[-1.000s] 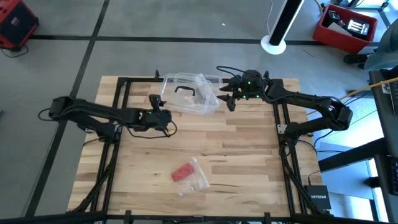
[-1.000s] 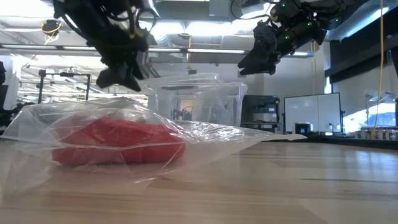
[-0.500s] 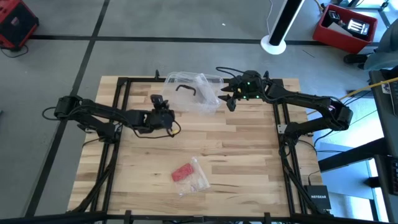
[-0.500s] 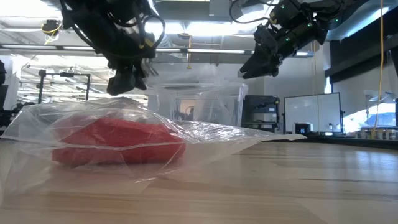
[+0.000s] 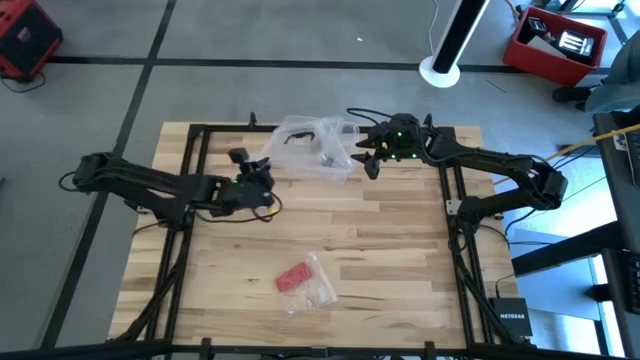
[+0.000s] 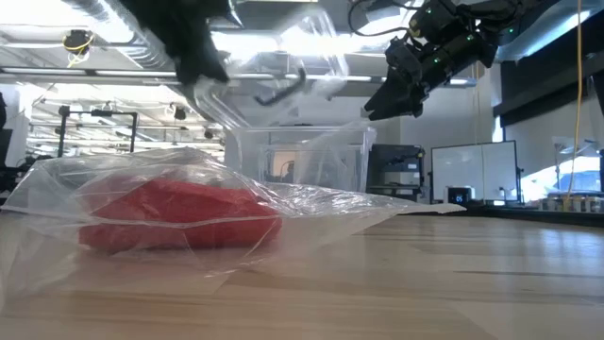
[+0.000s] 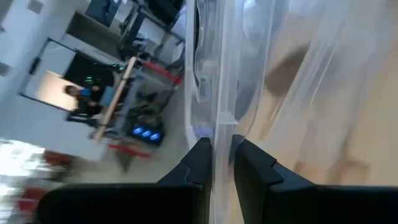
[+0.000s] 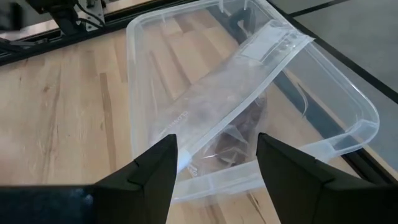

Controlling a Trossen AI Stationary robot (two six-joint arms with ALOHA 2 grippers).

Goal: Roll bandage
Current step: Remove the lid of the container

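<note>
Writing shows as "NETGEAR" on a black box (image 5: 511,318) beside the tabletop (image 5: 400,250). One red bandage (image 5: 293,277), bagged, lies near the front edge. Left gripper (image 7: 222,163) is clamped on one clear lid (image 5: 312,140); right gripper (image 5: 366,160) hovers, fingers apart.

Left arm reaching in from nine o'clock, elbow low, wrist turned toward twelve. Left gripper (image 5: 240,158) raised off the surface just left of centre; fingers (image 7: 198,165) drawn almost together in the wrist view, apparently pinched on a thin clear edge. Right arm bent in from three o'clock, forearm stretched toward ten. Right gripper (image 5: 362,157) hanging high near twelve o'clock, fingers (image 8: 155,163) spread wide, gripping nothing.
</note>
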